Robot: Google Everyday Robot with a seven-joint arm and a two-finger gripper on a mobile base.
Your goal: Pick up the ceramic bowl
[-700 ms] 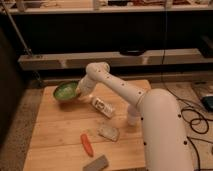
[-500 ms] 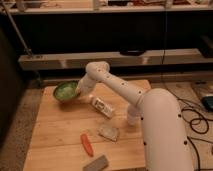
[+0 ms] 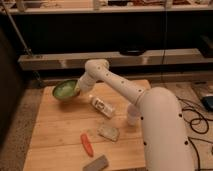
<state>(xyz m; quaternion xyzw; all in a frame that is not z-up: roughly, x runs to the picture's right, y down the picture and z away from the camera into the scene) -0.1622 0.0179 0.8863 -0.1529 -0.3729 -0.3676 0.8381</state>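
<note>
The ceramic bowl (image 3: 64, 90) is green inside and sits at the far left of the wooden table (image 3: 55, 127), tilted with its opening turned toward the camera. My gripper (image 3: 78, 89) is at the bowl's right rim and is shut on it. The white arm reaches in from the lower right. The bowl's left edge looks slightly raised off the table.
A white bottle (image 3: 102, 106) lies just right of the bowl. A white cup (image 3: 132, 118), a greenish packet (image 3: 108, 132), an orange carrot (image 3: 87, 144) and a grey bar (image 3: 96, 163) lie nearer the front. A low shelf (image 3: 60, 61) runs behind the table.
The bowl and gripper have risen slightly and the bowl is tilted a little more. The other things have not moved.
</note>
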